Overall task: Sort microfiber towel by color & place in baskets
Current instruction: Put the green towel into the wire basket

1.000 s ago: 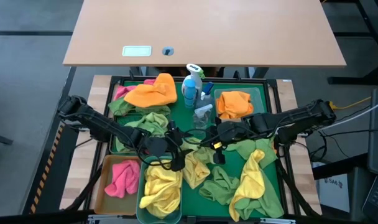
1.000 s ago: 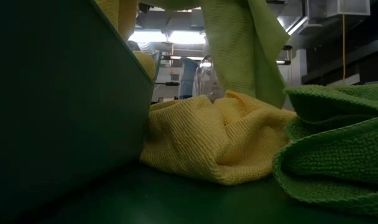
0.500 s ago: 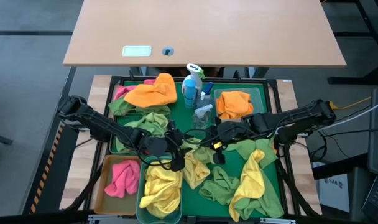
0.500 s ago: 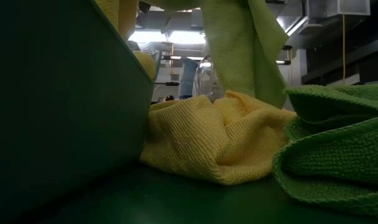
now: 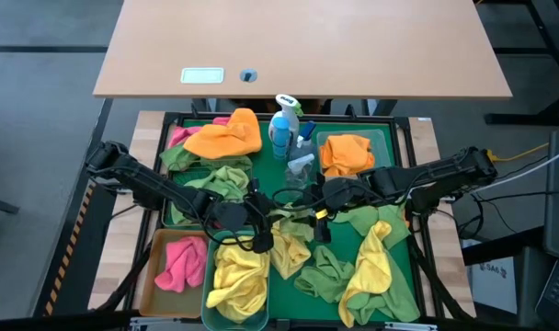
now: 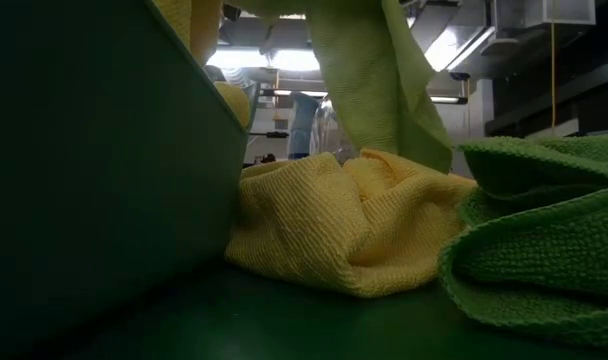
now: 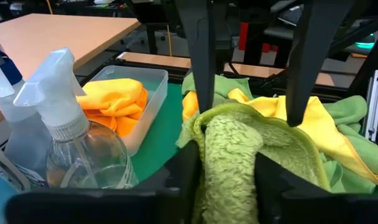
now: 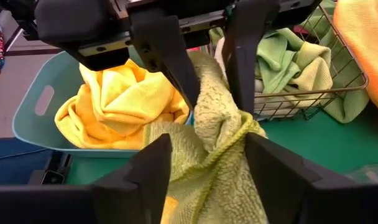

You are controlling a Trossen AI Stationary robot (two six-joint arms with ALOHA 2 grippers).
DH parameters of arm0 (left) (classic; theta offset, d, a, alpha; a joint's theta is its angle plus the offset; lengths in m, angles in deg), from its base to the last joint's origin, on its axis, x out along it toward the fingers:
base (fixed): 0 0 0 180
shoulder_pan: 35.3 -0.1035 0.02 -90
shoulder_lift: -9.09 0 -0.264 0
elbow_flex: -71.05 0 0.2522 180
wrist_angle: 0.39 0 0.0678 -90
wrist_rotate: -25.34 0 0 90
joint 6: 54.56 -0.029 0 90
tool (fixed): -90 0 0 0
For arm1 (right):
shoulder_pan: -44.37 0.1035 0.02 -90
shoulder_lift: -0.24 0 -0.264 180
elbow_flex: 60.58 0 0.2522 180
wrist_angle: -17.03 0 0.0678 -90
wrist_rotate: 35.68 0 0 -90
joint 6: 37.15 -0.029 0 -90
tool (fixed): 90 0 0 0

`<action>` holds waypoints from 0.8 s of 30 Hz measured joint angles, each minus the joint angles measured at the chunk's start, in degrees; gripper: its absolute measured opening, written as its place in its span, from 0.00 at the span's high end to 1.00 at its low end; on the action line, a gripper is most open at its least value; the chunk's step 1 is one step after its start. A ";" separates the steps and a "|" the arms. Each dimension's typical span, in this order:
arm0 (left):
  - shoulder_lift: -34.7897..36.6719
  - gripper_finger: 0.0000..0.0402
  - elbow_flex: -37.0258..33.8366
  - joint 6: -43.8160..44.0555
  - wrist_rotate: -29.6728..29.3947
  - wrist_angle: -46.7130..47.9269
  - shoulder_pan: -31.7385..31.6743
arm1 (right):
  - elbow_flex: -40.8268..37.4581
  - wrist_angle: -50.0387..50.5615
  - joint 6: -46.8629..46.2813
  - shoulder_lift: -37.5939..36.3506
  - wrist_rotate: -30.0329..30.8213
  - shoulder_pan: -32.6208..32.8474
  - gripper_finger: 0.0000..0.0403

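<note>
Noted on the green tray (image 5: pixel 289 184): spray bottles (image 5: pixel 284 124) at the far middle, orange towel (image 5: pixel 346 152) in the clear basket (image 5: pixel 382 140) at far right, another orange towel (image 5: pixel 226 136) heaped at far left. Pale green towels (image 8: pixel 288 53) in the wire-mesh basket (image 5: pixel 174 219) on the left; pink towel (image 5: pixel 180 262) in the amber-tan basket (image 5: pixel 151 276); yellow towels (image 5: pixel 235 280) in the teal basket (image 5: pixel 209 317) at the near edge. Loose green and yellow towels (image 5: pixel 358 267) spread over the tray's near right part. Low view blocked on its left by a dark basket wall (image 6: pixel 84 180), with a yellow towel (image 6: pixel 344 225) and a green towel (image 6: pixel 544 230) lying close ahead. Both arms reaching inward from the sides, well above the tray, meeting at its middle. Left pincer (image 7: pixel 248 115) and right pincer (image 8: pixel 211 81) facing each other, both at the same light green towel (image 7: pixel 229 155), the left fingers closing onto the cloth fold and the right ones opening to let go, with the fabric bunched between them; towel held above the tray, just beside the teal basket and near the wire-mesh one. Compared with half a second back: hanging light green cloth in the low view shifted slightly leftward and showing a different drape; arm positions in the overhead view nearly unchanged; all baskets and loose towels unmoved.
</note>
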 joint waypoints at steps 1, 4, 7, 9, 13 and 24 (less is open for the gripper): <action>0.00 0.81 0.00 0.00 0.00 0.00 0.00 | 0.00 0.02 0.00 -0.12 -0.02 0.00 0.46; 0.00 0.90 0.00 -0.10 0.00 -0.05 0.00 | 0.02 0.26 0.01 -1.22 -0.04 0.00 0.43; 0.34 0.98 0.00 -1.59 0.00 -0.21 0.00 | 2.43 5.10 0.18 -2.55 -0.04 0.00 0.42; 1.28 0.98 0.00 -2.33 -0.15 -0.24 0.00 | 5.35 10.46 0.18 -3.07 -0.26 0.00 0.42; 5.30 0.95 0.00 -4.48 -0.94 -0.72 -0.29 | 12.26 22.53 0.20 -3.37 -0.84 0.00 0.42; 27.57 0.97 0.00 -8.13 -4.31 5.79 -0.63 | 17.70 40.41 -0.35 -3.37 -2.04 0.04 0.42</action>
